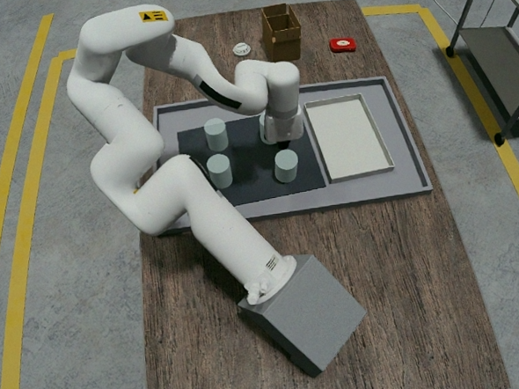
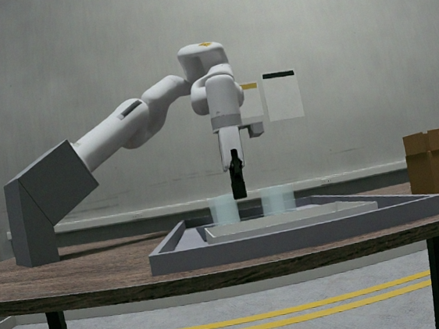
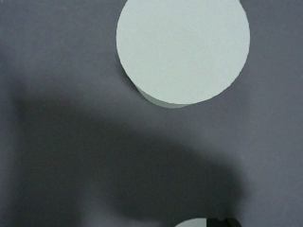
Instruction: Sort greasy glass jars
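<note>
Several pale glass jars stand upright on the dark drying mat (image 1: pixel 250 179) (image 3: pixel 71 57): a back left jar (image 1: pixel 215 134), a front left jar (image 1: pixel 219 170), a front right jar (image 1: pixel 286 165) (image 2: pixel 224 209), and a back right jar (image 1: pixel 261 126) (image 2: pixel 277 198) mostly hidden behind my wrist. My gripper (image 1: pixel 284 143) (image 2: pixel 239 194) is shut and empty, pointing down between the two right jars, with its tips about level with their tops. In the wrist view one jar top (image 3: pixel 183 49) fills the upper part and another jar's edge (image 3: pixel 194 222) shows at the bottom. The white tray (image 1: pixel 347 134) (image 2: pixel 278 225) is empty, right of the mat.
Mat and tray sit in a grey rimmed base (image 1: pixel 403 165) (image 2: pixel 261 249). A cardboard box (image 1: pixel 281 33) (image 2: pixel 438 159), a white round object (image 1: pixel 241 48) and a red object (image 1: pixel 342 44) lie at the table's back. The robot base (image 1: pixel 310 318) is in front.
</note>
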